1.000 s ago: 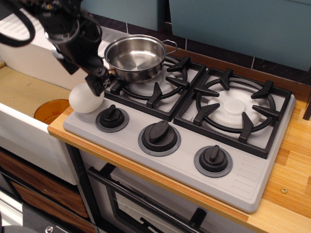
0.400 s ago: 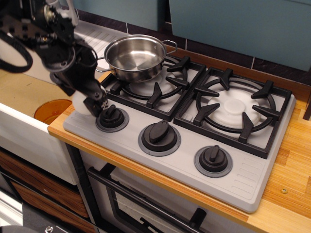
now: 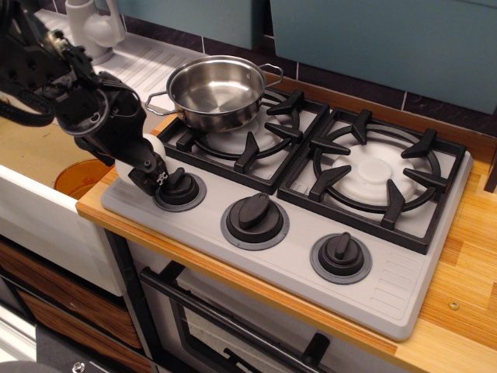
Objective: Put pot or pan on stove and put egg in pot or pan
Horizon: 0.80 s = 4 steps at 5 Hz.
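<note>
The shiny steel pot (image 3: pixel 217 92) stands empty on the left burner of the grey stove (image 3: pixel 404 280). The white egg (image 3: pixel 153 146) rests on the stove's front left corner, by the left knob. Only a sliver of it shows behind my black gripper (image 3: pixel 146 169). The gripper has come down over the egg, with its fingers low on either side of it. The jaws look open around the egg, and the egg still lies on the stove surface.
An orange-brown bowl (image 3: pixel 80 176) sits in the sink to the left, below the counter edge. A white faucet (image 3: pixel 92 25) stands at the back left. Three black knobs (image 3: pixel 255 211) line the stove's front. The right burner (image 3: pixel 377 171) carries nothing.
My gripper has moved down and slightly left, from just above the egg to around it, and now covers most of it. The egg and pot have not moved.
</note>
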Motion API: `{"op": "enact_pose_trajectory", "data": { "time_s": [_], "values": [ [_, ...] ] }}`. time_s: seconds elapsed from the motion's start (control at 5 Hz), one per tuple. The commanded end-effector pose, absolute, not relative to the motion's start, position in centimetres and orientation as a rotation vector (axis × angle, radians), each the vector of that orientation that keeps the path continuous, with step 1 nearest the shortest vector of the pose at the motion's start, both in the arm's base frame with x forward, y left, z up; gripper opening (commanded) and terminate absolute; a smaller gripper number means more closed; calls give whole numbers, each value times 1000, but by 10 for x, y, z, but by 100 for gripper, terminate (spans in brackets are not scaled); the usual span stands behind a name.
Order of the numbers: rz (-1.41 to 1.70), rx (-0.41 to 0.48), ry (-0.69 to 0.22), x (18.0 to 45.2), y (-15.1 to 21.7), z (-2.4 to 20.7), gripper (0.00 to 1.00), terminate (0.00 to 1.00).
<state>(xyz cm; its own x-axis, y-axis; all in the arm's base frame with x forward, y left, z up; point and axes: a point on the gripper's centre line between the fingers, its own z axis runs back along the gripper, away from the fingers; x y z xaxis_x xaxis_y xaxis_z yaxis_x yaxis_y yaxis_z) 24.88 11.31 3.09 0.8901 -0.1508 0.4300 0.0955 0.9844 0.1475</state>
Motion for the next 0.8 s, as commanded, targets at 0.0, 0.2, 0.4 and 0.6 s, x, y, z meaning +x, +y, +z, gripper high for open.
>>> {"op": "enact_pose_trajectory", "data": {
  "time_s": [0.0,0.2,0.4,0.6],
  "values": [
    [-136,97,-455,263,111,41,0,0],
    [-138,105,-433,262,113,55,0,0],
    [-143,136,-377,254,119,86,0,0],
    [-147,172,-313,247,126,125,0,0]
  ]
}}
